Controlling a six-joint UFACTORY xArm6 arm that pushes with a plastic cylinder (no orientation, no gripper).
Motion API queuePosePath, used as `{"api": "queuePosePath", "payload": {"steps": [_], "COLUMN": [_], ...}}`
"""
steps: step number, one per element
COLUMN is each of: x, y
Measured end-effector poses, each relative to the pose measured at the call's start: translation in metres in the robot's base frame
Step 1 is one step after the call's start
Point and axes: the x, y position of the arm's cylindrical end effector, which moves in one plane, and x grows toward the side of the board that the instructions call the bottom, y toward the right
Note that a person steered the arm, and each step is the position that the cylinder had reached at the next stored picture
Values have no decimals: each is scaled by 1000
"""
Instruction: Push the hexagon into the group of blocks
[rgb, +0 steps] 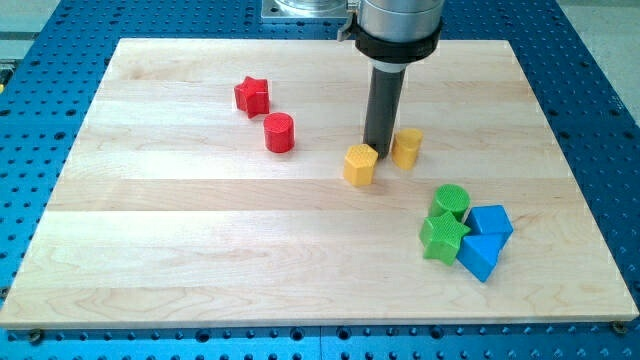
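A yellow hexagon (360, 165) lies near the board's middle. A second yellow block (406, 147), whose shape I cannot make out, stands just to its upper right. My tip (379, 150) is down on the board between these two, touching or almost touching the hexagon's upper right edge. A group of blocks lies at the lower right: a green cylinder (451, 201), a green star (442, 238), a blue cube (491, 221) and a blue triangle (479, 256), packed together. The hexagon is well apart from this group, up and to its left.
A red star (252, 96) and a red cylinder (279, 132) lie at the upper left of the wooden board (200, 250). The arm's wide body (398, 30) hangs over the top edge. A blue perforated table surrounds the board.
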Motion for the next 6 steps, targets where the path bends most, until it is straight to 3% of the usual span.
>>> {"api": "queuePosePath", "payload": {"steps": [2, 3, 4, 5, 6], "x": [69, 35, 33, 64, 100], "y": [-9, -25, -57, -79, -43]}}
